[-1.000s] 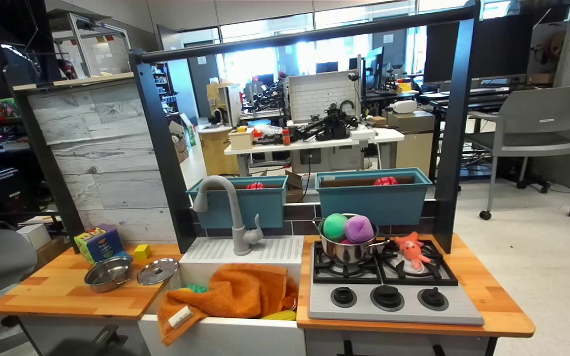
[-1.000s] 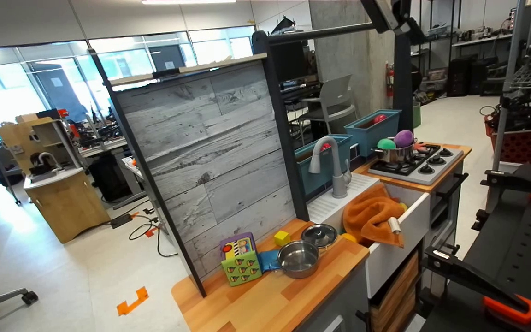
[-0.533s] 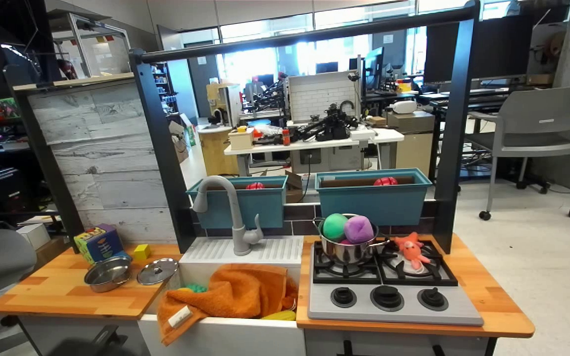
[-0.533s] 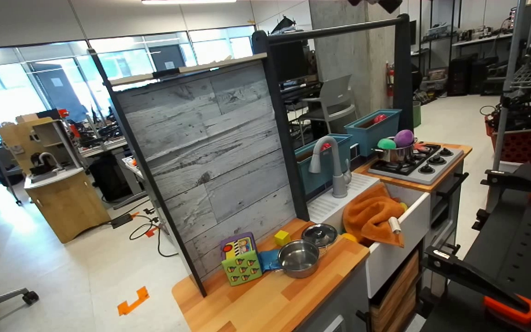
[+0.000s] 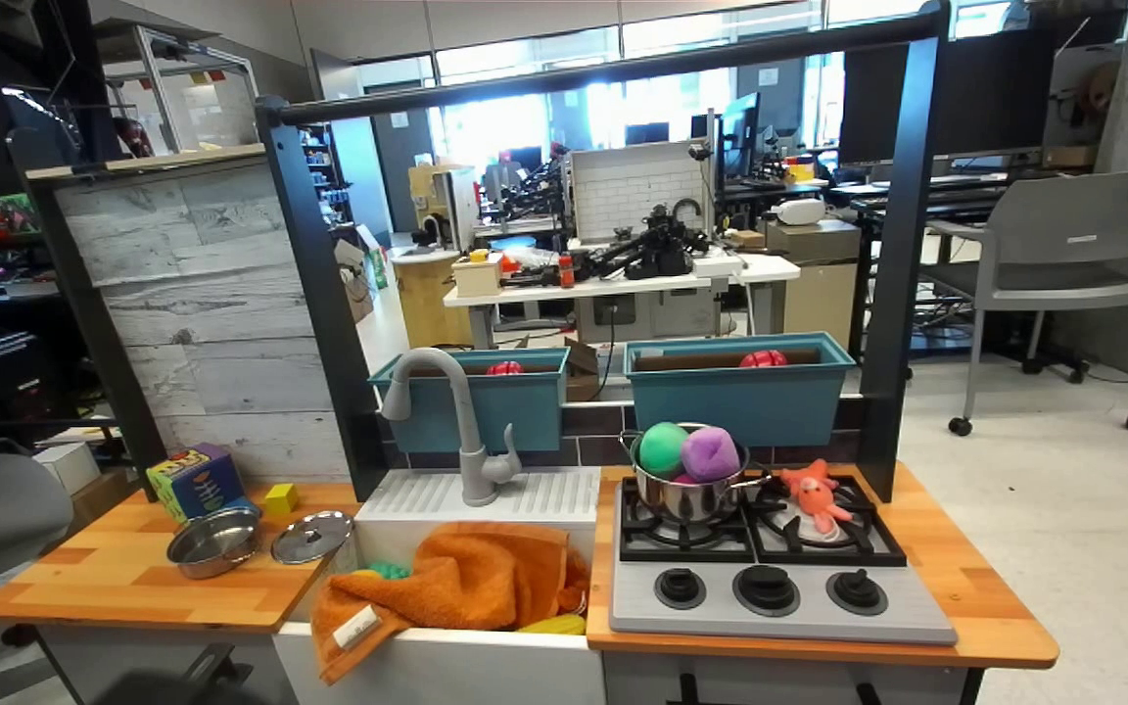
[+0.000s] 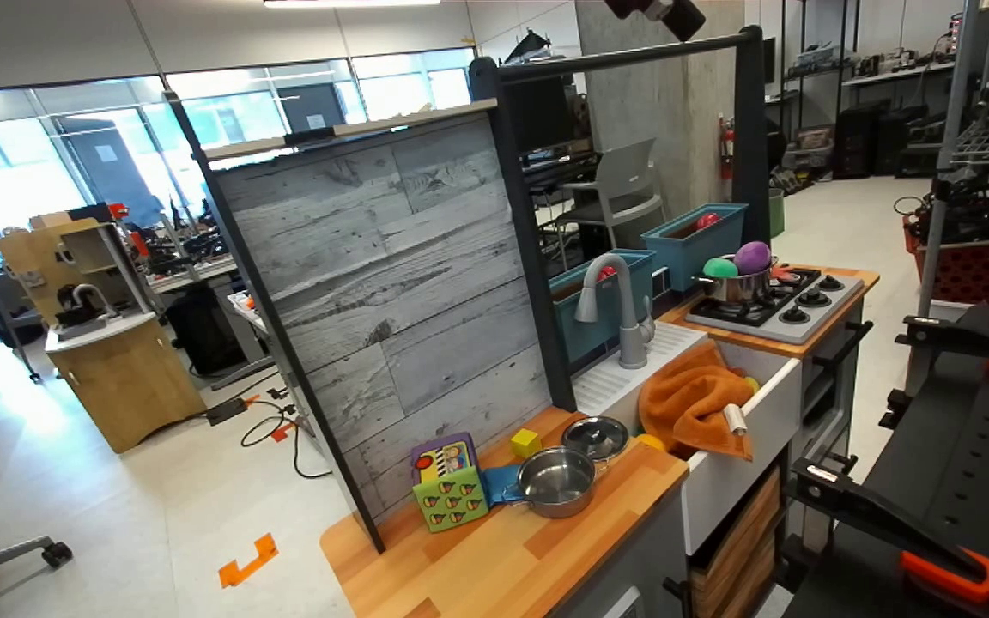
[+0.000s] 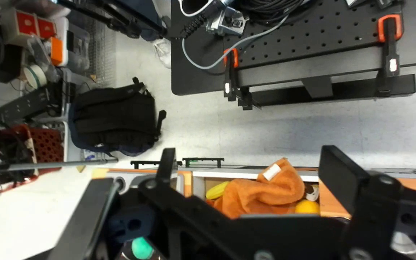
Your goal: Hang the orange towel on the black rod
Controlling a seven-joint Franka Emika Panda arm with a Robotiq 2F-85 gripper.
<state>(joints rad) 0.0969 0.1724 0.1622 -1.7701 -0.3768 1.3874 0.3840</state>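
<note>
Counter point(image 6: 494, 558) below, we see the arm point(image 6: 681, 17) shifted left along an exterior view's top, fingers point(image 7: 339, 177) spread, likely aiming for the towel point(image 6: 683, 403).

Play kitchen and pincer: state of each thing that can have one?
Orange towel: crumpled in the sink, one corner over its front
Black rod: no towel on it
Pincer: open, not gripping the towel
Pot: uncovered, filled past its rim
Pan: uncovered
Lid: off, lying beside the pan
Faucet: no water running
</note>
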